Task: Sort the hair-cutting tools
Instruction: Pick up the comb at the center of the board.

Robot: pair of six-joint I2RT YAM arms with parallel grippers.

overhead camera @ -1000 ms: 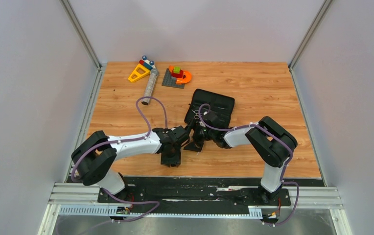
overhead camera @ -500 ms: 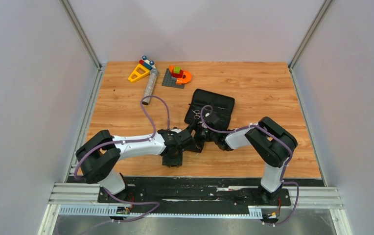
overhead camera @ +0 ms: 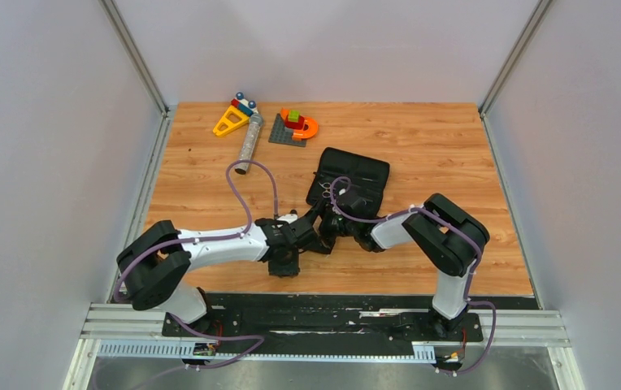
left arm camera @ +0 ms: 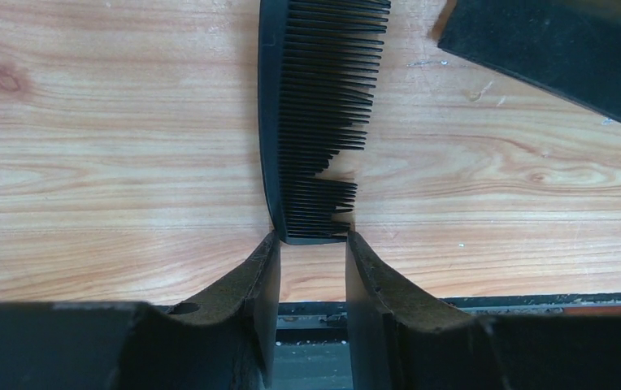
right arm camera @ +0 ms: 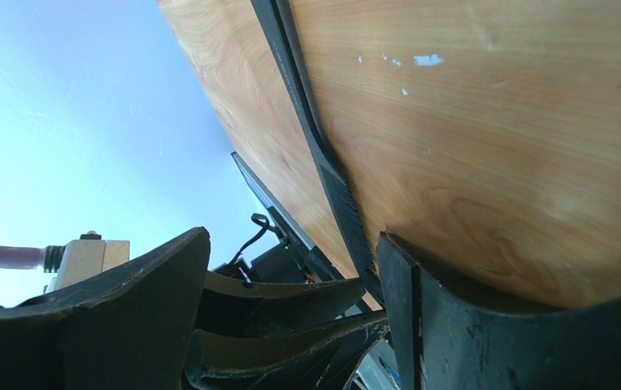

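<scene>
White walls enclose a wooden table (overhead camera: 437,146). Both arms come in from the bottom of the overhead frame and meet just below its centre.

Your left end effector (left arm camera: 311,244) has its fingers set narrow. Their tips sit at the two corners of the near end of a black comb (left arm camera: 307,122). The comb lies flat on the table, teeth toward the right of the left wrist frame, and runs up to that frame's top edge. You cannot tell whether the tips pinch the comb or only touch it.

Your right end effector (right arm camera: 291,236) has its fingers wide apart. In its wrist frame a thin dark toothed strip, apparently the same comb, lies on the wood. The strip ends just beside the finger (right arm camera: 453,325) at lower right, and contact cannot be confirmed.

The silver scissors (overhead camera: 324,190) lie on the left part of a black pouch (overhead camera: 364,172) at the centre of the overhead frame, just above the two end effectors.

In the upper left of the overhead frame are coloured toy blocks (overhead camera: 295,126). A grey cylinder (overhead camera: 249,142) lies beside them, well apart from the arms.
</scene>
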